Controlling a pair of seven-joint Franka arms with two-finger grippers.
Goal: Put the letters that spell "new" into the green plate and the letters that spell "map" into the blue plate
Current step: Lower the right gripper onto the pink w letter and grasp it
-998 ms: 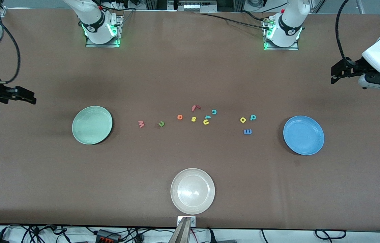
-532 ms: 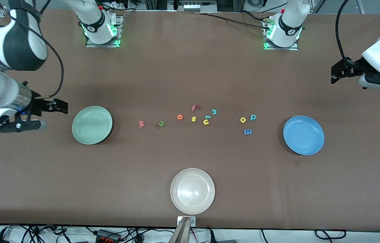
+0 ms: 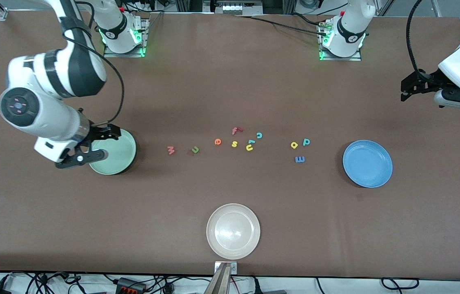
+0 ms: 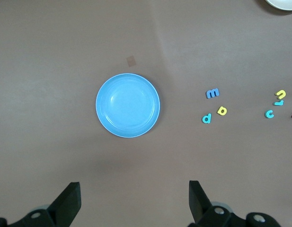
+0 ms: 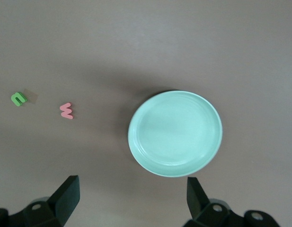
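Our right gripper (image 3: 103,143) hangs over the green plate (image 3: 121,157), at that plate's nine o'clock edge in the front view, fingers spread wide and holding nothing; its wrist view shows the plate bare between the two black fingers (image 5: 65,196). Our left gripper (image 3: 404,90) waits in the air at the left arm's end of the table, equally released and empty, with the blue plate (image 3: 367,163) at about its seven o'clock.

We count three plates: one green, one blue, and one cream-white plate (image 3: 233,231) nearest the front camera. We count eleven letters on the table, none in any plate.

Going across the front view from the green plate: the salmon-red w (image 3: 170,150), the green n (image 3: 195,150) and the orange e (image 3: 217,141) lie at the right gripper's three o'clock, well apart from it. Then come a red f (image 3: 236,130), a yellow s (image 3: 234,143), a yellow u (image 3: 250,147) touching a small teal piece, and a teal c (image 3: 259,135). Near the blue plate lie the yellow a (image 3: 294,144), the teal p (image 3: 306,141) and the blue m (image 3: 300,159).
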